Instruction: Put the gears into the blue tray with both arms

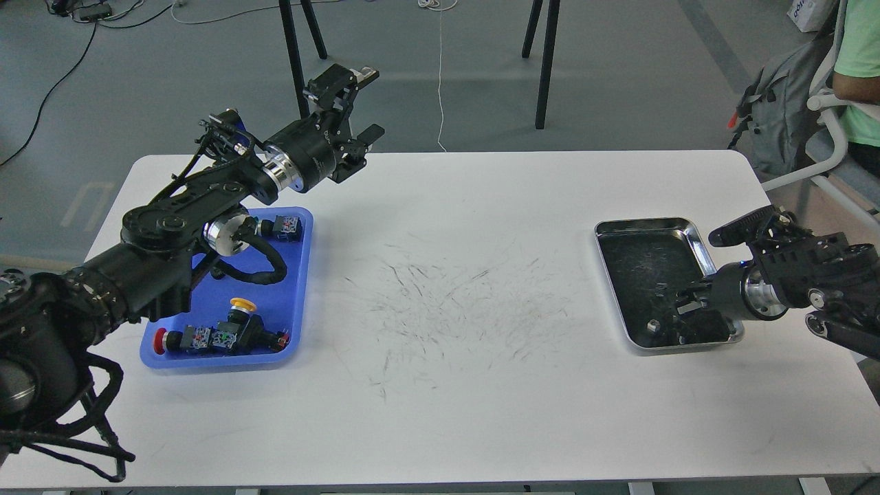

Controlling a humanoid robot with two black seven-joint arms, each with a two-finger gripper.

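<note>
The blue tray point(295, 289) lies at the table's left, partly under my left arm, and holds several colour-capped push-button switches point(220, 337). My left gripper point(359, 103) hangs open and empty above the table's far left edge, beyond the tray. My right gripper point(677, 304) reaches into the near end of the silver metal tray point(698, 240), low over its dark bottom. Its fingers blend with the dark bottom, so I cannot tell their state. A small round piece point(653, 324) lies just left of the gripper; whether it is a gear is unclear.
The white table's middle point(447, 302) carries only dark scratch marks. Black stand legs point(543, 62) rise behind the far edge. A seated person and a white chair point(835, 117) are at the far right.
</note>
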